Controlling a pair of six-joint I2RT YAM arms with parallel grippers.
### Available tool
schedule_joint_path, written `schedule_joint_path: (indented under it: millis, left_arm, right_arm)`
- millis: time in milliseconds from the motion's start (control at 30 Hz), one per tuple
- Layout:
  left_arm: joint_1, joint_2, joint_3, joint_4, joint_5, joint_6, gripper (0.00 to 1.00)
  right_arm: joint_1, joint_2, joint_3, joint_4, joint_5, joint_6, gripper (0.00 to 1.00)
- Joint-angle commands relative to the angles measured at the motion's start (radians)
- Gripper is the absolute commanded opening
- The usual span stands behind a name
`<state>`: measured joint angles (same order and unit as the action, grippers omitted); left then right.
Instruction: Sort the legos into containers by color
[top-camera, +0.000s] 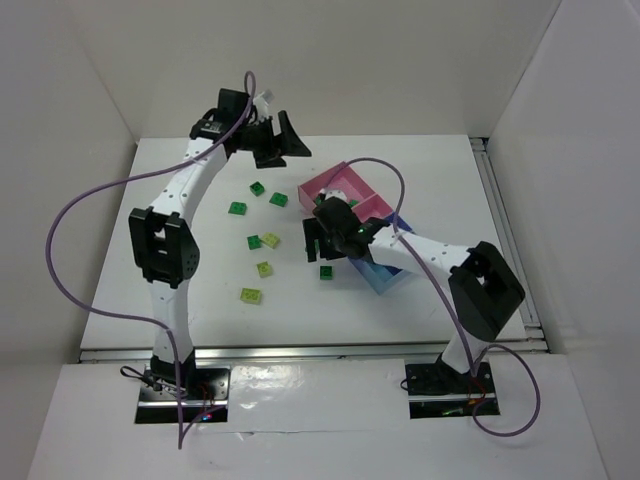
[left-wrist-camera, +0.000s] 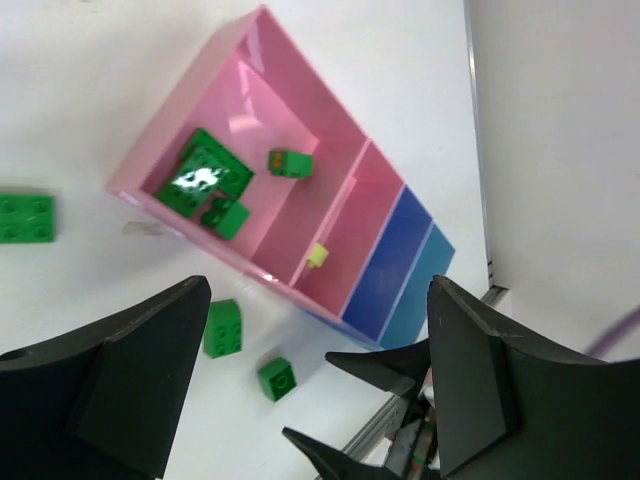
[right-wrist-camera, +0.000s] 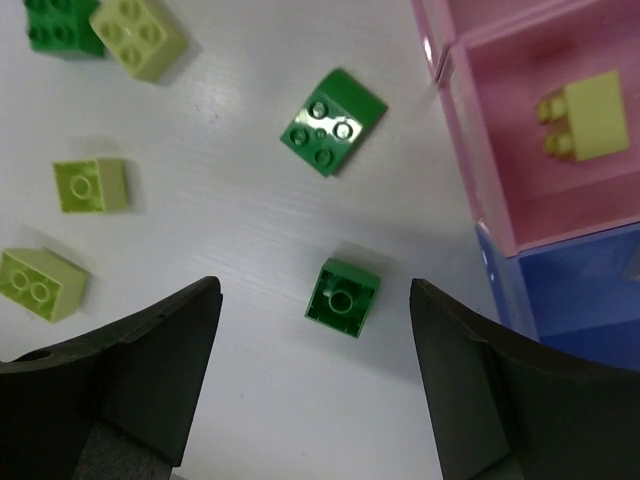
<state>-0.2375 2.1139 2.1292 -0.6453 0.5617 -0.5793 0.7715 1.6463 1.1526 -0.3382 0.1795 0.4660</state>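
Both grippers spread wide and empty; bins sit right of the table's middle.
The left gripper (left-wrist-camera: 320, 330) hangs beside the bins (left-wrist-camera: 190, 95), whose end pink one holds dark green legos (left-wrist-camera: 205, 180) and the next a lime brick (right-wrist-camera: 590, 115). The right gripper (right-wrist-camera: 315, 300) has its jaws apart above a dark green brick (right-wrist-camera: 342, 297) just beside the bins' wall. Loose bricks (top-camera: 254, 241) lie scattered left of the bins, well inside the table's (top-camera: 420, 310) left and near edges.
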Motion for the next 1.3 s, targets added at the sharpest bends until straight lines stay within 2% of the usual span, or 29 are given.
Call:
schedule_joint_path:
  millis: [0, 200, 333, 467, 533, 567, 600, 633, 700, 867, 967, 1267]
  left_arm:
    - [0.013, -0.052, -0.047, -0.037, -0.015, 0.061, 0.92]
    - [0.032, -0.114, -0.153, -0.117, -0.242, 0.125, 0.89]
    - [0.050, -0.150, -0.261, -0.117, -0.266, 0.134, 0.88]
    - [0.050, -0.150, -0.270, -0.117, -0.286, 0.134, 0.86]
    - [0.038, -0.150, -0.284, -0.117, -0.312, 0.144, 0.84]
    - [0.038, -0.150, -0.308, -0.117, -0.328, 0.156, 0.83]
    - [0.023, -0.150, -0.322, -0.117, -0.341, 0.156, 0.82]
    - [0.014, -0.160, -0.337, -0.117, -0.354, 0.156, 0.82]
    - [-0.014, -0.181, -0.385, -0.117, -0.382, 0.165, 0.81]
    - [-0.074, -0.192, -0.483, -0.105, -0.405, 0.184, 0.88]
    - [-0.120, -0.192, -0.527, -0.074, -0.420, 0.184, 0.93]
    - [-0.177, -0.181, -0.557, -0.011, -0.385, 0.165, 0.94]
  right_arm:
    - [0.028, 0.026, -0.002, -0.038, -0.009, 0.040, 0.83]
    - [0.028, 0.099, -0.011, -0.048, -0.018, 0.053, 0.79]
    - [0.028, 0.168, -0.002, -0.059, -0.005, 0.071, 0.74]
    - [0.028, 0.182, 0.010, -0.068, 0.005, 0.080, 0.69]
    - [0.028, 0.182, -0.001, -0.044, -0.015, 0.080, 0.60]
    - [0.028, 0.182, -0.001, -0.044, -0.015, 0.080, 0.49]
    - [0.028, 0.173, -0.001, -0.044, -0.015, 0.080, 0.49]
    - [0.037, 0.173, -0.001, -0.035, -0.005, 0.080, 0.39]
    - [0.037, 0.115, -0.001, -0.024, 0.014, 0.080, 0.30]
    - [0.019, -0.006, 0.047, -0.024, 0.121, 0.053, 0.29]
    - [-0.035, -0.016, 0.107, -0.024, 0.155, 0.019, 0.29]
    - [-0.239, 0.191, 0.338, 0.028, 0.072, -0.046, 0.29]
